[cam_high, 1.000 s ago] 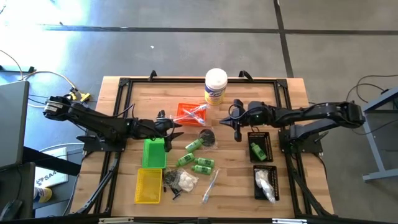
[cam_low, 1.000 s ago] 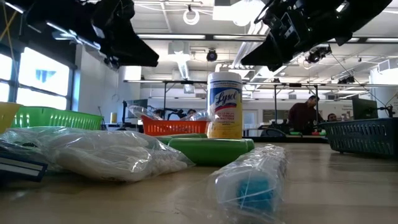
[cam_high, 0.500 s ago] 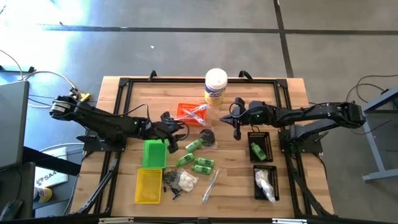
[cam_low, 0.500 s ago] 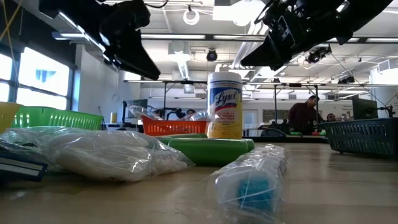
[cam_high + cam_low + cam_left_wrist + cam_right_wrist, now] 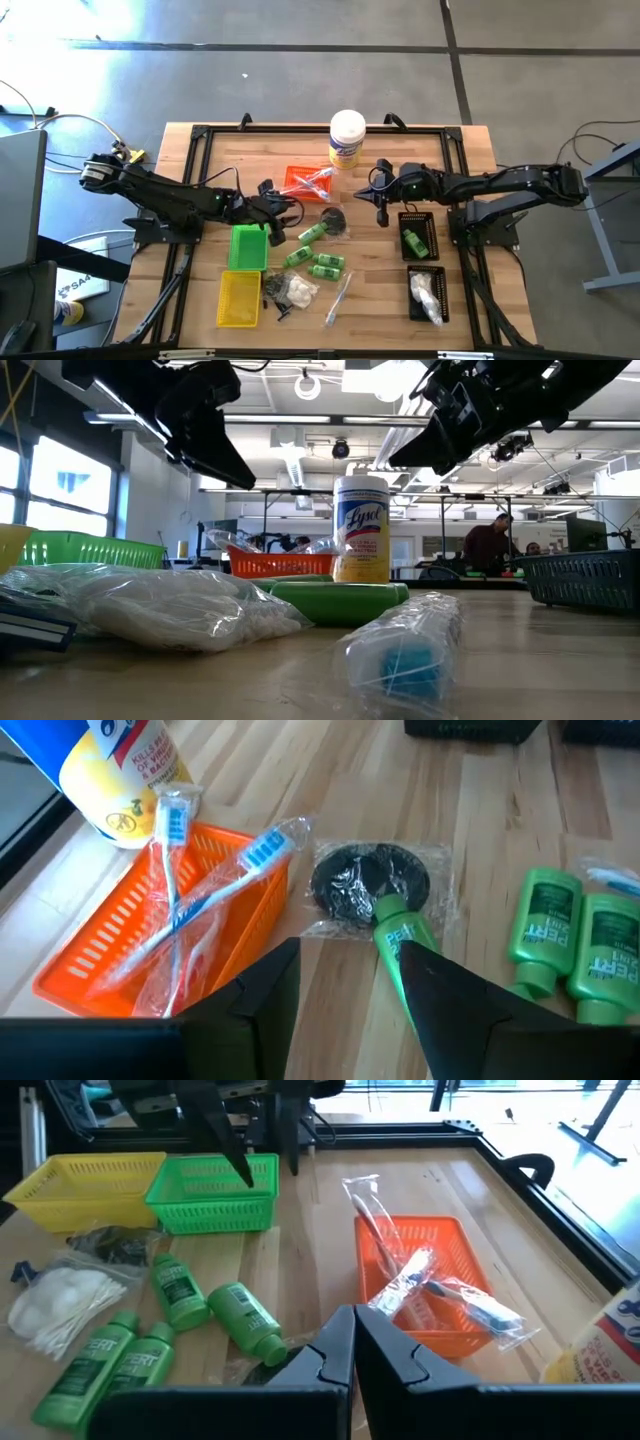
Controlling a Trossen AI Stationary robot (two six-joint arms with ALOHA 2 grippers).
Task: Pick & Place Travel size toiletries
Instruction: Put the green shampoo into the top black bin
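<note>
Four small green bottles [image 5: 316, 233] [image 5: 298, 257] [image 5: 327, 266] lie on the wooden table, the first with its cap on a bagged black piece [image 5: 368, 885]. Wrapped toothbrushes [image 5: 215, 885] rest in the orange tray [image 5: 307, 184]. A bag of white fluffy bits [image 5: 297, 291] and a wrapped stick [image 5: 338, 297] lie nearer the front. My left gripper [image 5: 345, 950] hangs open above the table, between the green tray and the nearest bottle [image 5: 400, 935], holding nothing. My right gripper [image 5: 354, 1320] is shut and empty, in the air beside the canister.
A white canister [image 5: 347, 138] stands at the far middle. A green tray [image 5: 248, 246] and a yellow tray [image 5: 240, 298] sit at the left. Two black trays [image 5: 417, 232] [image 5: 427, 295] at the right hold a green bottle and a white bag. A person [image 5: 487, 543] stands in the room behind.
My left gripper has tipped its fingers downward and shifted slightly toward the green bottles. The right arm and all the items have kept still.
</note>
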